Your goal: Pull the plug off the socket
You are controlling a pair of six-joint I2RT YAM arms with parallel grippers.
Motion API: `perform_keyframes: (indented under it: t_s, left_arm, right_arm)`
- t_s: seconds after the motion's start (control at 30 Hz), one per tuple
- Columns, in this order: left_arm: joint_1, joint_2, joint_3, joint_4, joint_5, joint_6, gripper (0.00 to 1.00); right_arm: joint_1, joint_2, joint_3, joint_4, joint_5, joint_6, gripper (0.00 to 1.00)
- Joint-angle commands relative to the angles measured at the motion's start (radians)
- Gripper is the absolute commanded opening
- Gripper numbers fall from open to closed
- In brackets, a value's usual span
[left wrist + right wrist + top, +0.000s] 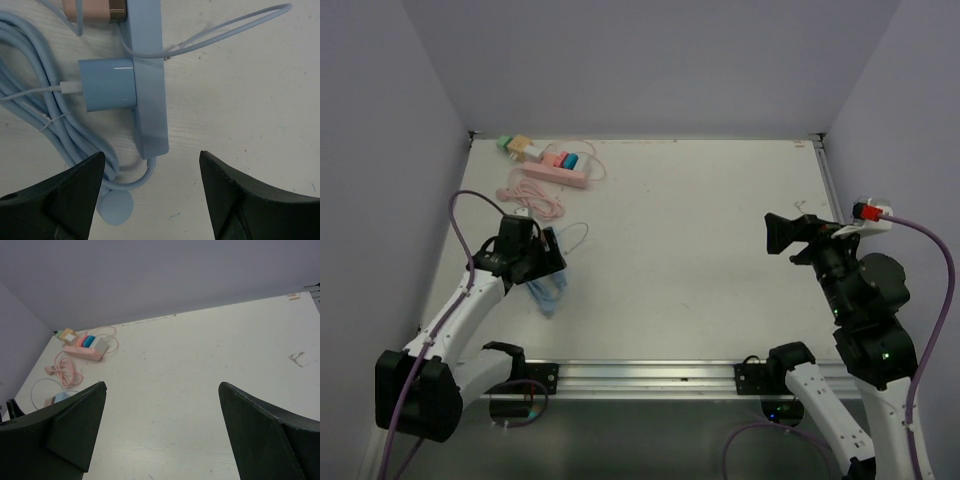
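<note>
Blue plug (107,85) jutting from socket strip (150,100) edge, open table (250,100) rightward

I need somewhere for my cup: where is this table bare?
Bare: the middle of the table, between the left pincer and right pincer, through to the far right corner. Crowded: the left side, with a pink power strip, pink cable, and a blue power strip and blue cable under the left pincer.
</note>
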Motion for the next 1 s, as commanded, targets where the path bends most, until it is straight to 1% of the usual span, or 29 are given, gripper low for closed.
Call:
perform_keyframes:
  t_s: [0.0,0.03,0.13,0.27,0.3,0.37,0.47,0.5,0.6,0.67,0.73,0.77,0.97]
  left_arm:
    - [-0.042,0.06,-0.015,0.146,-0.057,-0.07,0.79]
    - [-0.068,0.092,-0.021,0.161,-0.075,-0.085,0.79]
    - [-0.1,0.171,-0.019,0.2,-0.097,-0.104,0.77]
    - [-0.113,0.237,-0.021,0.23,-0.143,-0.116,0.7]
    - [-0.114,0.246,-0.024,0.244,-0.15,-0.116,0.67]
    - [-0.122,0.264,-0.027,0.255,-0.155,-0.124,0.66]
    - [-0.14,0.294,-0.03,0.275,-0.146,-0.137,0.58]
    - [-0.149,0.3,-0.025,0.283,-0.147,-0.142,0.53]
    - [-0.224,0.346,-0.004,0.303,-0.175,-0.168,0.46]
    - [-0.26,0.373,0.014,0.307,-0.178,-0.186,0.44]
    - [-0.316,0.424,0.053,0.309,-0.186,-0.197,0.38]
    - [-0.338,0.441,0.067,0.31,-0.192,-0.212,0.34]
    - [-0.516,0.605,0.234,0.309,-0.207,-0.274,0.31]
  right_arm:
    - [0.004,-0.012,-0.006,0.012,0.023,0.012,0.99]
    - [0.003,-0.016,-0.008,0.013,0.023,0.01,0.99]
    - [0.006,-0.018,-0.015,0.016,0.022,0.009,0.99]
    - [0.004,-0.029,-0.026,0.019,0.022,0.004,0.99]
    - [0.007,-0.033,-0.029,0.022,0.025,0.003,0.99]
    - [0.007,-0.039,-0.038,0.025,0.033,0.001,0.99]
    - [0.012,-0.045,-0.046,0.03,0.043,-0.002,0.99]
    - [0.012,-0.049,-0.049,0.033,0.046,-0.003,0.99]
    - [0.015,-0.055,-0.054,0.036,0.05,-0.005,0.99]
    - [0.018,-0.056,-0.057,0.036,0.048,-0.006,0.99]
    - [0.018,-0.059,-0.057,0.035,0.05,-0.009,0.99]
    - [0.02,-0.064,-0.058,0.036,0.051,-0.009,0.99]
    - [0.026,-0.078,-0.069,0.039,0.053,-0.017,0.99]
